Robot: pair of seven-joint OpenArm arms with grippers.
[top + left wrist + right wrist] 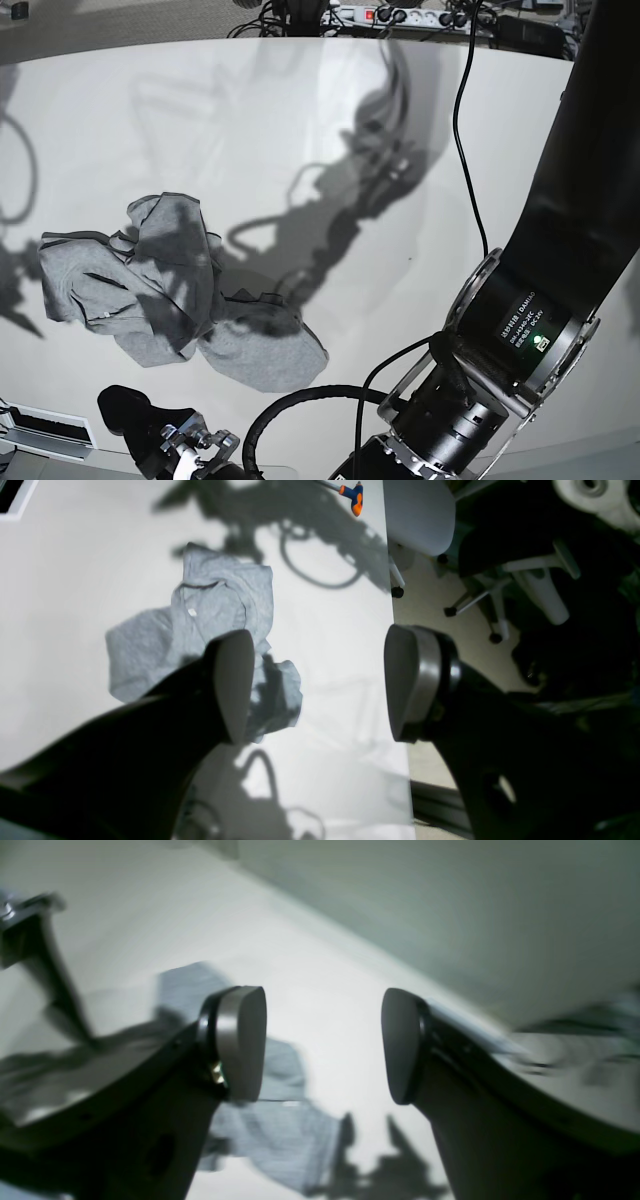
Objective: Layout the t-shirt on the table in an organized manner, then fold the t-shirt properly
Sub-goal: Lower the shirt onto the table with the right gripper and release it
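In the left wrist view the left gripper [320,685] stands wide, its two rounded black fingertips well apart with nothing between them. The right gripper [324,1046] is spread wide too, and its fingers also close on nothing. Both appear to hang above the tabletop, apart from the cloth. In the base view an arm reaches in from the right side, bent at a black, cable-fed joint, and the left arm's black fingertip and metal linkage show on the near side of the t-shirt; whether any of the right arm is in view cannot be made out there.

Beyond that fingertip, the heather-grey short-sleeved t-shirt [180,270] lies crumpled on the glossy white table [400,310], a bunched mass with one rounded lobe spreading toward the side where the arm reaches in. It looks light, limp and soft, a knit likely to slide on the smooth top and sag wherever it is not held. A pinch on a single layer at an outer edge of the t-shirt, such as the lobe's rim, would probably open it out better than a grab at the bunched middle, which could lift several layers together.
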